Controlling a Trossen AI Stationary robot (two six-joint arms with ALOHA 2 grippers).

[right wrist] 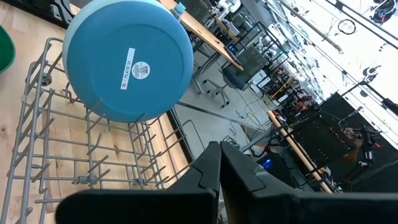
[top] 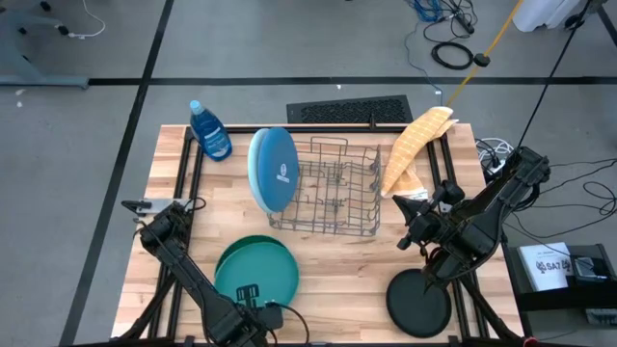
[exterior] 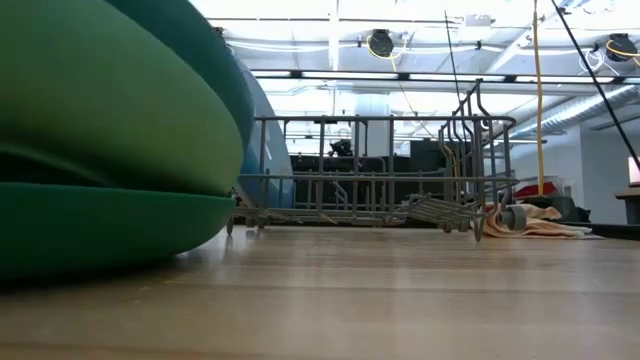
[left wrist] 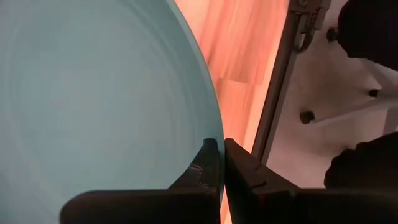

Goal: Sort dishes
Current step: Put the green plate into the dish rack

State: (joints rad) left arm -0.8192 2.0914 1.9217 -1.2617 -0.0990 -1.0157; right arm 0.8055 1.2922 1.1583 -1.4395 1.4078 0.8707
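The left end effector (left wrist: 221, 163) pinches the near rim of the teal plate (top: 255, 273), which looks light, stiff and slippery.

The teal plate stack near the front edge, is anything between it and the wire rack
Nothing visible. From above, bare wood lies between the teal plate stack and the wire rack. A blue plate already stands at the rack's left end. The left pincer is shut on the top plate's rim.
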